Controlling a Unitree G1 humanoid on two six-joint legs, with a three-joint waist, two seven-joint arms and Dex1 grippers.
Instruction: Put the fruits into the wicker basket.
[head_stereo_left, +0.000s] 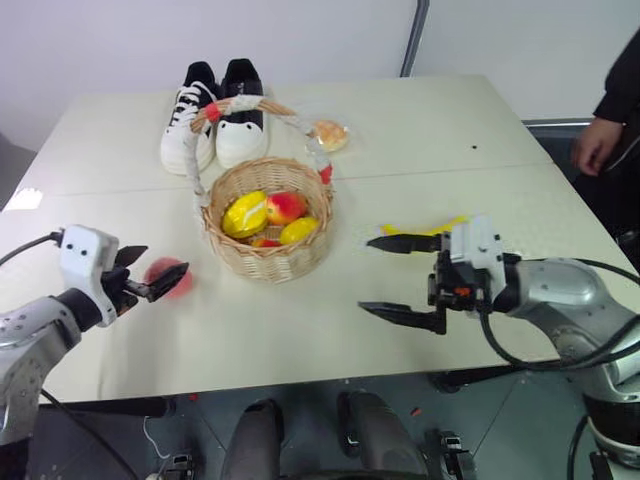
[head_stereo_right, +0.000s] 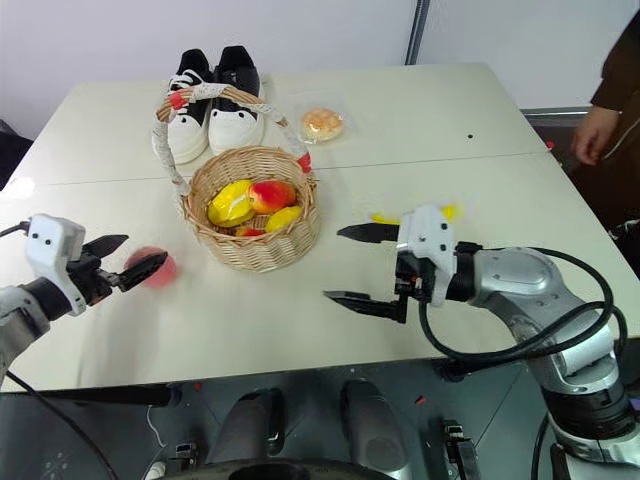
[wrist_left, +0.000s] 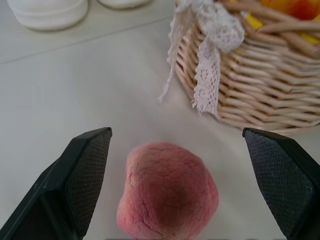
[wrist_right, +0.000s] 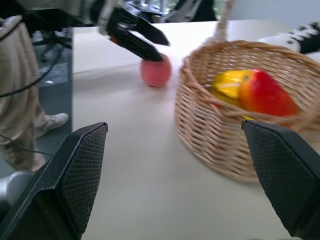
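peach (wrist_left: 167, 192): on table, between left gripper (head_stereo_left: 150, 275) spread jaws, ungrasped | right gripper (head_stereo_right: 355, 265) jaws: released

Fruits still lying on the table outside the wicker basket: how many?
2. A fuzzy pink-red peach lies left of the woven wicker basket, between the left gripper's open fingers. A yellow banana lies right, partly hidden behind the right gripper.

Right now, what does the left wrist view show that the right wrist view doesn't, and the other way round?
Left wrist alone: white lace trim hanging down the wicker basket's side, and white sneaker soles.
Right wrist alone: the left tool above the peach, a black-and-white sneaker, and a person's leg.
Both: the peach, the wicker basket and the table.
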